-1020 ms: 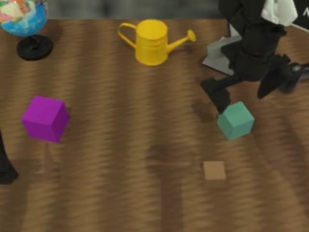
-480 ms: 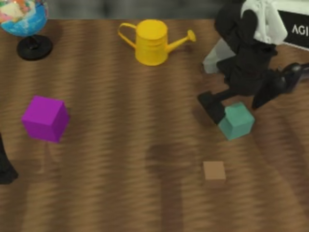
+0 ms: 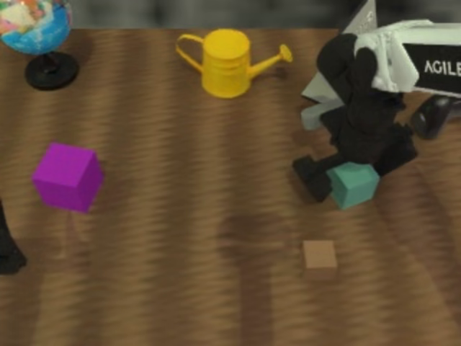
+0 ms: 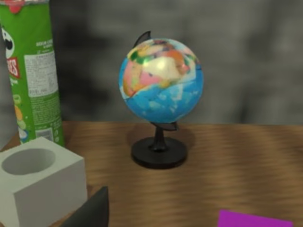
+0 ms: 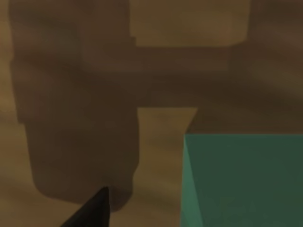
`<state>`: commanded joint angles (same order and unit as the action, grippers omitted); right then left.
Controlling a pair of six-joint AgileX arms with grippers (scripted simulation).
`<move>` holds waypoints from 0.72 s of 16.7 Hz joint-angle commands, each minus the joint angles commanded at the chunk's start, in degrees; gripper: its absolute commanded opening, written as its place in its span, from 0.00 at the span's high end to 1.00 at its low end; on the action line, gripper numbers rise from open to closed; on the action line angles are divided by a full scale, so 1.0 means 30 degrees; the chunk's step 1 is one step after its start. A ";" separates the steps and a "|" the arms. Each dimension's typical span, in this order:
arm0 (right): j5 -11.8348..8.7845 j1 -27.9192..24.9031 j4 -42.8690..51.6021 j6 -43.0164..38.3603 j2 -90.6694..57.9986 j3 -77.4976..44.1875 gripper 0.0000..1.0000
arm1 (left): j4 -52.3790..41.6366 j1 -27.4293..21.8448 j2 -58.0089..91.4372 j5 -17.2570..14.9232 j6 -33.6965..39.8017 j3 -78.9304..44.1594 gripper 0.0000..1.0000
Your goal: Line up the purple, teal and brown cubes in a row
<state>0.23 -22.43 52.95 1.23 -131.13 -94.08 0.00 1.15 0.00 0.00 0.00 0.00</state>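
Three cubes are seen on the wooden table [image 3: 180, 288]; the teal cube [image 3: 353, 184] lies at the right, directly under the right gripper [image 3: 351, 171], whose fingers are spread wide, one finger [image 3: 315, 177] set just beside the cube's left face, the other hidden by the arm; nothing is gripped; the brown cube [image 3: 320, 256] lies nearer the front, apart; the purple cube [image 3: 67, 176] lies far left; the left gripper [image 3: 7, 252] is parked at the left edge, its state not shown.
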 joint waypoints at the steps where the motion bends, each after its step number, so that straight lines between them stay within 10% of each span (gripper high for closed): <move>1: 0.0000 0.0000 0.0000 0.0000 0.0000 0.0000 0.00 | 0.0000 0.0000 0.0000 0.0000 0.0000 0.0000 0.00; 12: 0.0000 0.0000 0.0000 0.0000 0.0000 0.0000 0.83 | 0.0000 0.0000 0.0000 0.0000 0.0000 0.0000 0.00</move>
<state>0.23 -22.43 52.95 1.23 -131.13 -94.08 0.00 1.15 0.00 0.00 0.00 0.00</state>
